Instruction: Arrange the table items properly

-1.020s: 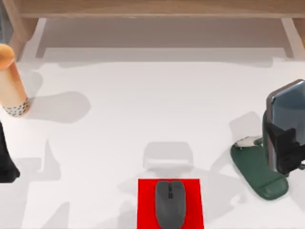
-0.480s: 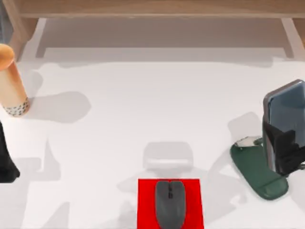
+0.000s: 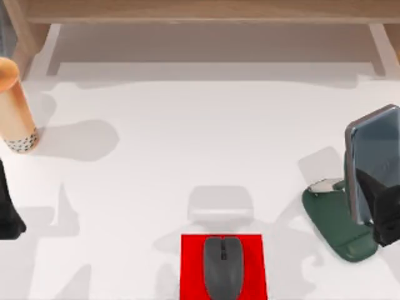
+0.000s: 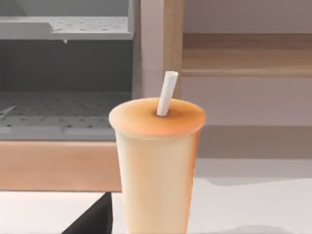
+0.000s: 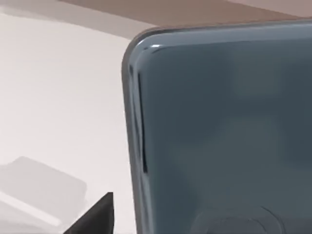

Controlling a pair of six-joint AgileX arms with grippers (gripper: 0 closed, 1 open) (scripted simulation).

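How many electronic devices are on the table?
2. The computer mouse lies on the red mat at the near centre edge; the phone leans upright on the green stand at the right.

A small dark grey computer mouse (image 3: pixel 222 267) lies flat at the near middle of the bench, lengthwise on a flat red rectangle (image 3: pixel 190 265). A grey-blue slab phone with rounded corners and a glossy face (image 3: pixel 374 153) stands nearly upright at the right side, its lower edge in a dark green hinged stand (image 3: pixel 334 222). A tall orange-tan cup with a black-speckled bottom (image 3: pixel 15 106) stands upright at the far left, a white straw (image 4: pixel 165 92) rising tilted from its lid.
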